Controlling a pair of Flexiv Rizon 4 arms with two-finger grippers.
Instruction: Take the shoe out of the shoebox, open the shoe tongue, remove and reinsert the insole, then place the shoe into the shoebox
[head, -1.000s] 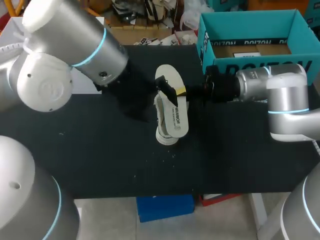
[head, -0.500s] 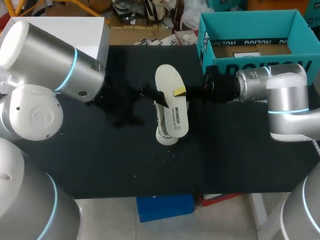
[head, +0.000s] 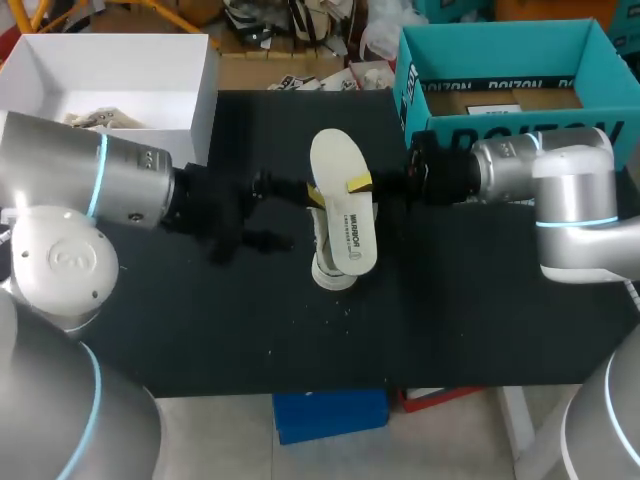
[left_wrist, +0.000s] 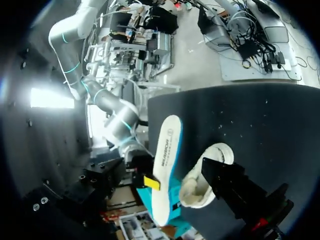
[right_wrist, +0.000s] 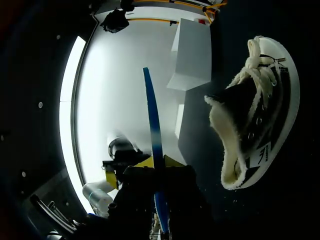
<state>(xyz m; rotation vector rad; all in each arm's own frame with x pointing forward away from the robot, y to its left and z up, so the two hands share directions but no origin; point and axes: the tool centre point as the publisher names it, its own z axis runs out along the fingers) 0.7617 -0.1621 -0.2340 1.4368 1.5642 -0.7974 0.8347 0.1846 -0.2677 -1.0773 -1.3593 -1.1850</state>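
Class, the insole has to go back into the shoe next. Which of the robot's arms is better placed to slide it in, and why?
The right arm. Its gripper is shut on the insole, holding it high above the shoe lying on the table. The left gripper is at the shoe, so it is probably better suited to steadying it.

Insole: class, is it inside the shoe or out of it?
Out. The right gripper holds the insole edge-on between its fingers, apart from the shoe below it.
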